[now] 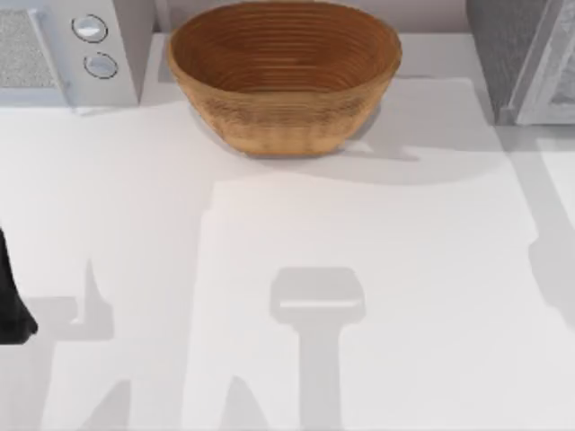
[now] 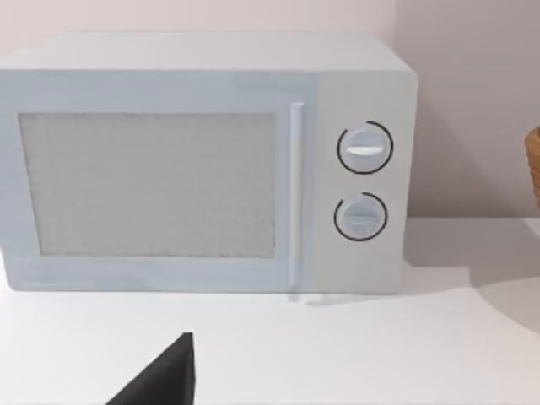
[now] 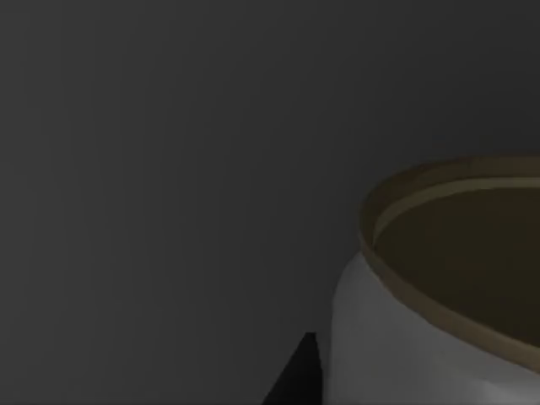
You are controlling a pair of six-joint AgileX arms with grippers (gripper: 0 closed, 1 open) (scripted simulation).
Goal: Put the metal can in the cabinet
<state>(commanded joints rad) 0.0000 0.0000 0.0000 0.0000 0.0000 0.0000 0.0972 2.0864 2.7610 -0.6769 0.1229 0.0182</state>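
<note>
The metal can [image 3: 439, 287] fills one side of the right wrist view, with its dull gold rim and pale body seen from very close. Everything around it there is dark grey. A dark fingertip [image 3: 297, 375] of my right gripper lies against the can's side, and the gripper looks shut on it. The cabinet [image 1: 526, 58] is the grey box at the table's far right corner in the top view. My left arm [image 1: 13, 296] is parked at the left edge of the table, and a black tip of its gripper [image 2: 160, 380] shows in the left wrist view.
A large woven basket [image 1: 286, 76] stands at the back middle of the table. A white microwave [image 1: 76, 49] with two dials sits at the back left, and it faces the left wrist camera [image 2: 202, 160].
</note>
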